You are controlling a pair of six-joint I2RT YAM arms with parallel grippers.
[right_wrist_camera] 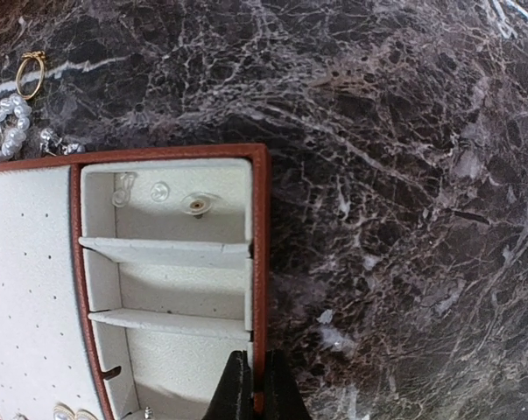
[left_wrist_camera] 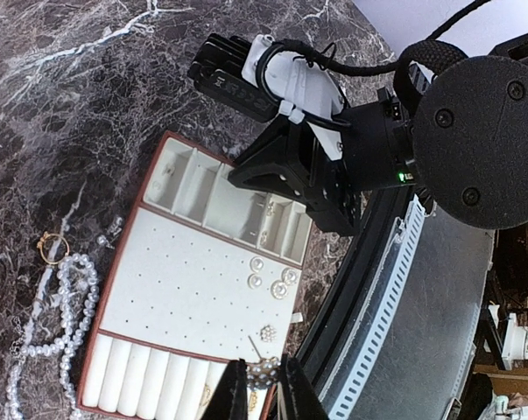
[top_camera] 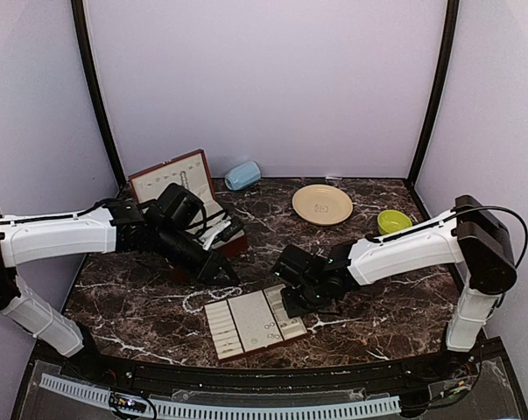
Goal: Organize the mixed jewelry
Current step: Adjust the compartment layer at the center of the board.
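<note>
A dark marble table (top_camera: pixel 404 289) stands within pale lilac walls. At about ten o'clock on it, the red-brown box (top_camera: pixel 172 179) lies open. Just in front of the box the left gripper (left_wrist_camera: pixel 264 395) hangs over the marble. Its jaws are drawn nearly together on a small beaded earring (left_wrist_camera: pixel 263 371).

Toward six o'clock the pearl strand (left_wrist_camera: pixel 68 319) lies looped on the marble, right against the twelve o'clock edge of the tray (top_camera: pixel 246 317). A gold ring (left_wrist_camera: pixel 51 248) lies just beside the strand. A few pearl studs (left_wrist_camera: pixel 268 278) sit on the tray's holed middle panel.

A blue object (top_camera: pixel 242 175) lies at twelve o'clock, near the back wall.

The right gripper (right_wrist_camera: pixel 256 392) is at the tray's three o'clock end. Its jaws are clamped on the red-brown rim beside the open compartments.

A yellow plate (top_camera: pixel 322 204) sits at one o'clock and a green bowl (top_camera: pixel 392 220) at two o'clock, apart from each other.
</note>
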